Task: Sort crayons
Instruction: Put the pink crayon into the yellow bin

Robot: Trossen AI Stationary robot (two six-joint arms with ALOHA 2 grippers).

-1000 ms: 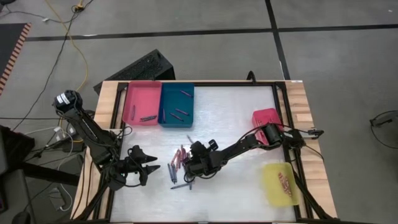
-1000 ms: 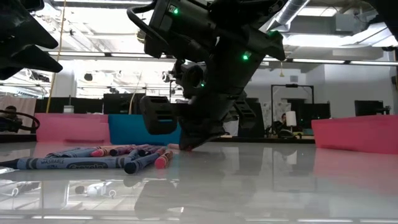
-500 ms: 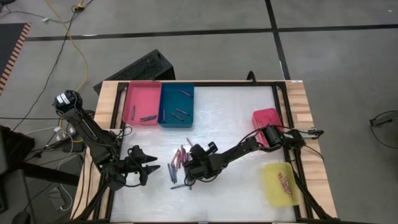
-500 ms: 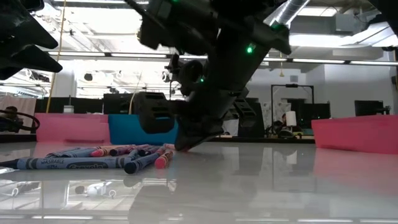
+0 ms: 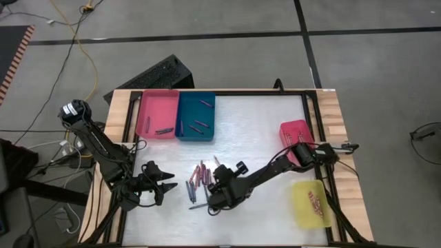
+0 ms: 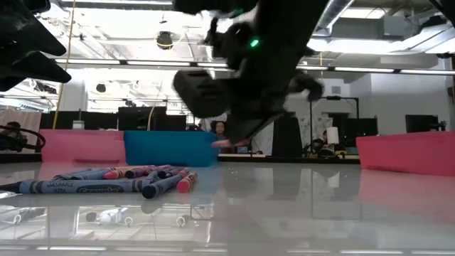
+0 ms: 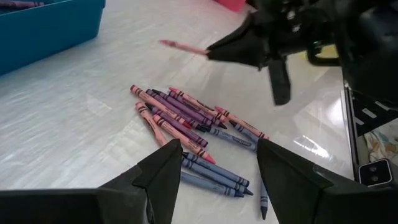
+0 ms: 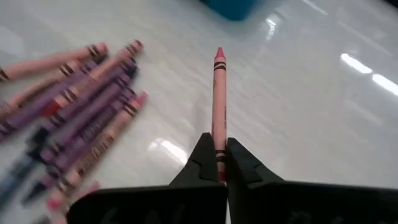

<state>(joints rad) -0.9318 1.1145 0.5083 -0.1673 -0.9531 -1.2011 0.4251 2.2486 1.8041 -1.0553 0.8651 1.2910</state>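
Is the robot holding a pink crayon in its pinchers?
Yes, the right gripper is shut on one pink crayon, lifted clear of the crayon pile on the table.

glossy white table point(image 5: 262, 131) (wood edges)

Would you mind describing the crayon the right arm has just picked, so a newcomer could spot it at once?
Start at the loose pile of crayons in the middle of the white table. Just beside it, the right gripper is shut on a pink crayon. It alone is off the table, pointing out from the fingertips.
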